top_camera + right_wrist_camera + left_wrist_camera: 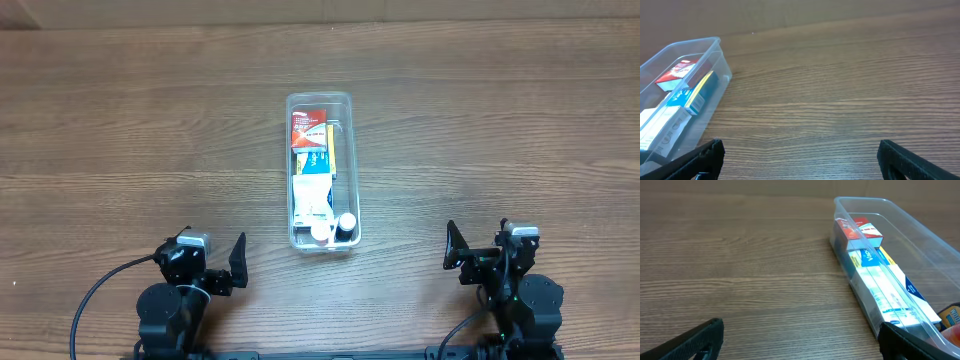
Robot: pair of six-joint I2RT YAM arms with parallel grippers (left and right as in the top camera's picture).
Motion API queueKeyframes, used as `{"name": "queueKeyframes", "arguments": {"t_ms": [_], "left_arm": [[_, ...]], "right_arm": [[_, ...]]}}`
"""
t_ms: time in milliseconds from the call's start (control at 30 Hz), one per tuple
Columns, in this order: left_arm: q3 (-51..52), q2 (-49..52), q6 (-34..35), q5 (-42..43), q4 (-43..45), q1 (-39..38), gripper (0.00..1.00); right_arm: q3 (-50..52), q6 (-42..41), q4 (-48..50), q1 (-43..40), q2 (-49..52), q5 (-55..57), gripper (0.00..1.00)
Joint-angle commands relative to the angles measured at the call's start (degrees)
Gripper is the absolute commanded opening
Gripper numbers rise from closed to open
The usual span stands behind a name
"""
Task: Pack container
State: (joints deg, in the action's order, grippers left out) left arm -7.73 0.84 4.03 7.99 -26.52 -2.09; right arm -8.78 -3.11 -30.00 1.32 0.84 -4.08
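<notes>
The clear plastic container (pixel 347 165) stands lengthwise at the middle of the wooden table. It holds a red and white box (pixel 311 127), a blue, white and yellow box (pixel 313 163), a long white box (pixel 312 198) and two small bottles (pixel 333 227) at its near end. It also shows in the left wrist view (pixel 920 232) and the right wrist view (pixel 715 65). My left gripper (pixel 213 268) is open and empty at the near left. My right gripper (pixel 478 255) is open and empty at the near right. Both are well apart from the container.
Bare wooden table (pixel 120 130) lies on both sides of the container. Black cables (pixel 95 300) run from the arm bases at the near edge.
</notes>
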Motion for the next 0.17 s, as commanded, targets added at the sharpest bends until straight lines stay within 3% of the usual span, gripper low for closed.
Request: {"name": "queueKeyframes", "arguments": {"t_ms": [0,133], "left_arm": [[0.22,-0.59,-1.07,0.46,0.24,0.68,1.0],[0.22,-0.59,-1.07,0.46,0.24,0.68,1.0]], "right_arm": [[0.57,0.15,0.35,0.26,-0.68,-0.11,1.0],[0.57,0.15,0.35,0.26,-0.68,-0.09,1.0]]}}
